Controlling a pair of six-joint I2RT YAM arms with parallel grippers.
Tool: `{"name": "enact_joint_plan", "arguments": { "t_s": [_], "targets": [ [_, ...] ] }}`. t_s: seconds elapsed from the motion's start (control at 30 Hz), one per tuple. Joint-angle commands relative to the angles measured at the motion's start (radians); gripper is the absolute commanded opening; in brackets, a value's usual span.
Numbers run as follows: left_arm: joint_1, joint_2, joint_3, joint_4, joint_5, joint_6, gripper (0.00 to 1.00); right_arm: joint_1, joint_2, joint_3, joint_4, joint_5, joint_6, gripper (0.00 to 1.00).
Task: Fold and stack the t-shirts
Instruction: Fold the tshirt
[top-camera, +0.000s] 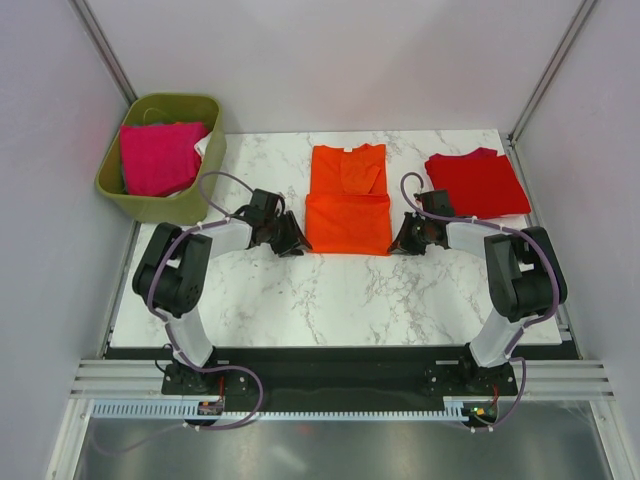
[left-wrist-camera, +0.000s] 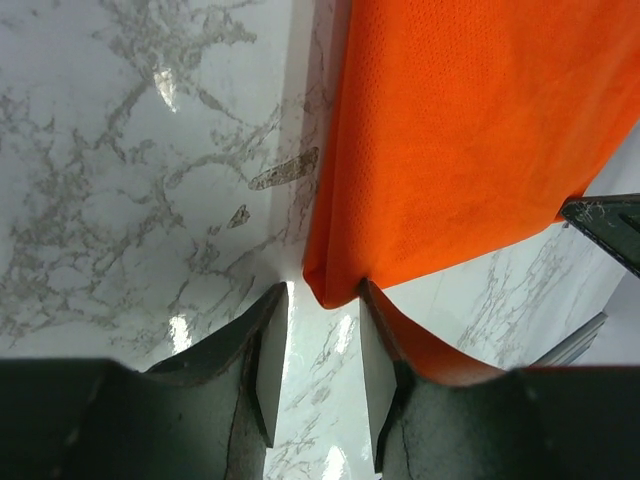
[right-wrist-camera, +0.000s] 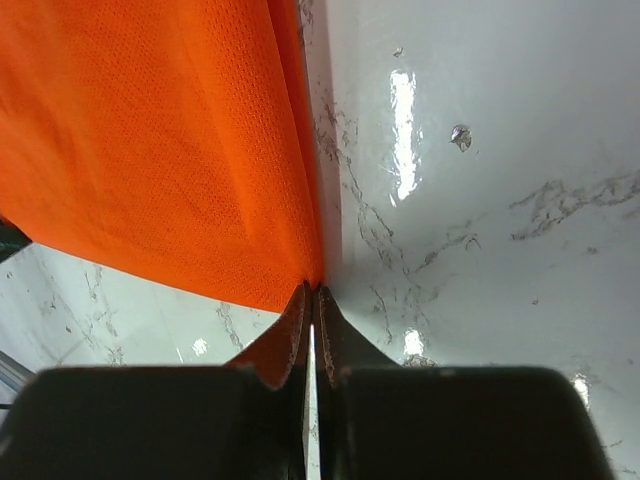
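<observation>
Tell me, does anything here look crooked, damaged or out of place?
Nothing looks damaged. The red shirt lies slightly crooked at the table's far right corner; the pink shirt sits in the green bin instead.

An olive-green bin (top-camera: 150, 205) sits at the far left corner of the marble table (top-camera: 340, 300).

Marble table (top-camera: 330, 295): orange t-shirt (top-camera: 347, 200), red t-shirt (top-camera: 478, 184)

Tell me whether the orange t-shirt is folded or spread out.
Partly folded: the orange t-shirt lies as a narrow rectangle with no sleeves sticking out, and the right wrist view shows doubled layers at its edge.
</observation>
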Motion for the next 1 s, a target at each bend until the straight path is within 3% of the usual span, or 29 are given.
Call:
{"name": "enact_joint_plan", "arguments": {
  "t_s": [0.0,0.13,0.33,0.67,0.97],
  "targets": [
    [-0.006,0.042,0.021,0.04,-0.023,-0.001,0.42,0.007,0.003,-0.005,0.016,0.017,-0.017,0.04],
    [-0.012,0.068,0.021,0.065,-0.033,-0.023,0.33,0.006,0.003,-0.006,0.016,0.017,-0.017,0.03],
    [-0.037,0.071,-0.028,0.125,-0.04,-0.064,0.02,0.007,-0.023,-0.012,0.014,0.003,-0.011,0.0],
    [-0.039,-0.148,-0.134,0.048,-0.026,0.0,0.02,0.006,-0.242,-0.081,-0.064,-0.043,-0.033,0.0],
    [-0.057,-0.501,-0.27,-0.08,0.036,0.014,0.02,0.006,-0.566,-0.178,-0.238,-0.087,-0.072,0.0]
  ]
}}
